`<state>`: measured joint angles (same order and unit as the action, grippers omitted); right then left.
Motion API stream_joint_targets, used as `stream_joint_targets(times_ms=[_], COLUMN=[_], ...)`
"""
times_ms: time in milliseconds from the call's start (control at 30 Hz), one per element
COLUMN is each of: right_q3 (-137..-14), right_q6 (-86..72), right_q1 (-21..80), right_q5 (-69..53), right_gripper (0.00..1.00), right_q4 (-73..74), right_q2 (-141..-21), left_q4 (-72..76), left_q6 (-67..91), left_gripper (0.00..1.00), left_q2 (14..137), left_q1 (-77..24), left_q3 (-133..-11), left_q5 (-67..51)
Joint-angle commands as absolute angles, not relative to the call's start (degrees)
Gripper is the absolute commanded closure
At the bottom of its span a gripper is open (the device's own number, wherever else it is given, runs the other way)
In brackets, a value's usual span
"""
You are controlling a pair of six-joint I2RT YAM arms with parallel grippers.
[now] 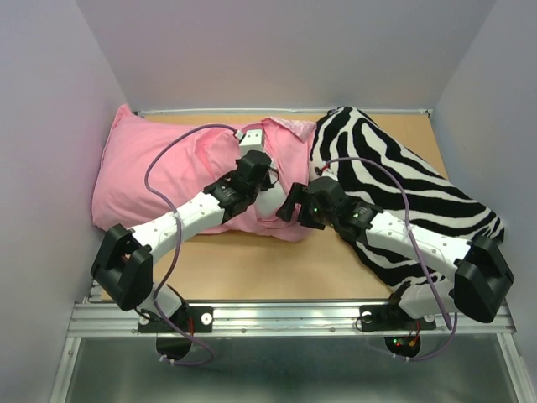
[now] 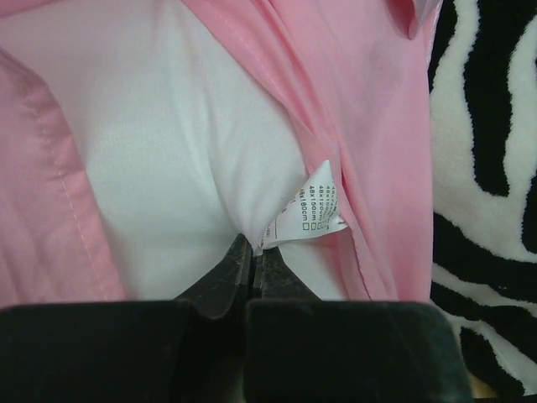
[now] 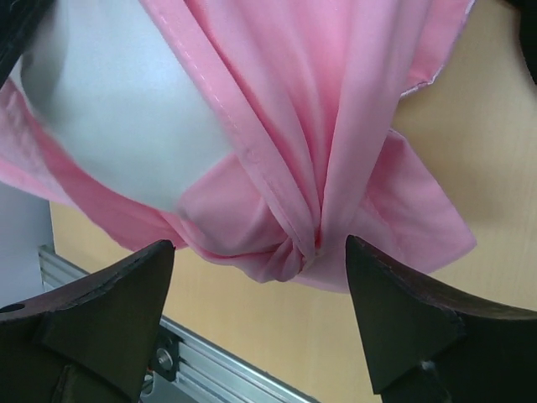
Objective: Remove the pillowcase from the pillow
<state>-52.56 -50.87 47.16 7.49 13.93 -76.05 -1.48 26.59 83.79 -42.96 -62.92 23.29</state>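
My left tool (image 2: 252, 260) clamped on the white pillow (image 2: 168, 168) by its label (image 2: 315, 210), my right tool (image 3: 260, 277) spread apart beside bunched pink pillowcase (image 3: 336, 126), zebra pillow (image 1: 394, 176) alongside on the worktop (image 1: 268, 269)

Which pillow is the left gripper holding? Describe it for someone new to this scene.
On the wooden table, look left of the zebra-striped pillow. The pillow is plain white, showing through the open pink pillowcase, with a small care tag beside the left gripper.

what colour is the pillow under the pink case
Plain white; the pillow shows best in the left wrist view.
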Motion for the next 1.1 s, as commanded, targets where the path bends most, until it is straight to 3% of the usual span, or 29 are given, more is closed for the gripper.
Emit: stream_joint_targets(times_ms=[0,100,200,233,367,433,633,933,967,1000,1067], right_q3=[-50.4,-49.1,-45.5,-42.5,-35.7,-33.4,-26.0,-29.1,-29.2,-29.2,-29.1], right_q6=[-54.5,-55.4,-55.9,-56.4,-57.7,-59.1,-62.1,-55.3,-54.6,-54.2,-53.8], right_q1=[47.8,47.9,47.9,47.9,47.9,47.9,47.9,47.9,47.9,47.9,48.0], right_q5=[11.4,11.2,11.9,12.4,13.5,14.1,14.7,11.4,10.4,10.0,9.6], right_gripper=[0.12,0.2,0.52,0.7,0.94,0.99,0.99,0.99,0.99,0.99,0.99], right_q4=[7.7,6.7,6.6,6.6,6.6,6.6,5.8,-2.9,-4.6,-5.0,-5.5], right_q2=[-78.2,-79.9,-77.3,-76.1,-70.2,-67.9,-66.6,-73.8,-73.5,-73.2,-72.8], left_q4=[4.5,4.6,4.6,4.3,3.1,2.9,1.4,-4.0,-4.6,-5.2,-6.6], left_q6=[28.9,28.9,28.9,28.9,28.9,28.9,28.9,28.9,29.5,20.2,20.4], left_gripper=[1.0,1.0,1.0,1.0,1.0,1.0,1.0,1.0,1.0,0.63,0.5], left_q2=[84.8,85.2,85.3,86.0,87.1,86.9,85.1,83.6,83.3,83.1,82.3], left_q1=[-44.8,-45.1,-45.1,-44.9,-43.8,-43.4,-39.7,-43.8,-44.7,-45.6,-48.3], left_q3=[-60.6,-60.4,-59.8,-59.9,-61.3,-62.0,-62.8,-63.2,-63.1,-63.1,-63.1], left_q5=[22.9,22.9,22.9,22.9,22.9,22.9,22.9,22.9,15.3,16.2,17.7])
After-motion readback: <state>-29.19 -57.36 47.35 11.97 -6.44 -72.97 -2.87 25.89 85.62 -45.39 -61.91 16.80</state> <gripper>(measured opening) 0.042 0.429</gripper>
